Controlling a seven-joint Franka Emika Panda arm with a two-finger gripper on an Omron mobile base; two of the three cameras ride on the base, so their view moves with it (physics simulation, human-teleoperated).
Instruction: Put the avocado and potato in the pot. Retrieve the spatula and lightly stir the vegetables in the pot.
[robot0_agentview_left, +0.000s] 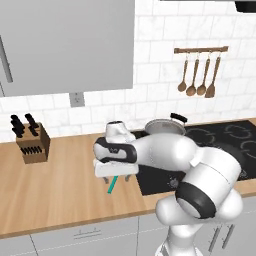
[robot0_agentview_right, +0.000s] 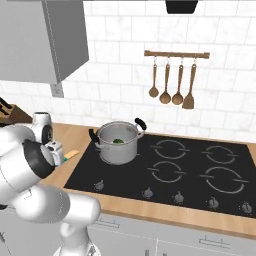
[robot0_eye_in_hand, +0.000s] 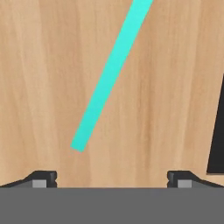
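No readable text, labels, brands or numbers anywhere.

A home kitchen: a black stovetop (robot0_agentview_right: 170, 170) at lower right, white tiled wall (robot0_agentview_right: 120, 75), wooden spoons on a rail (robot0_agentview_right: 175, 54) at upper right, knife block (robot0_agentview_left: 33, 142) at left on the wooden table (robot0_agentview_left: 60, 185).
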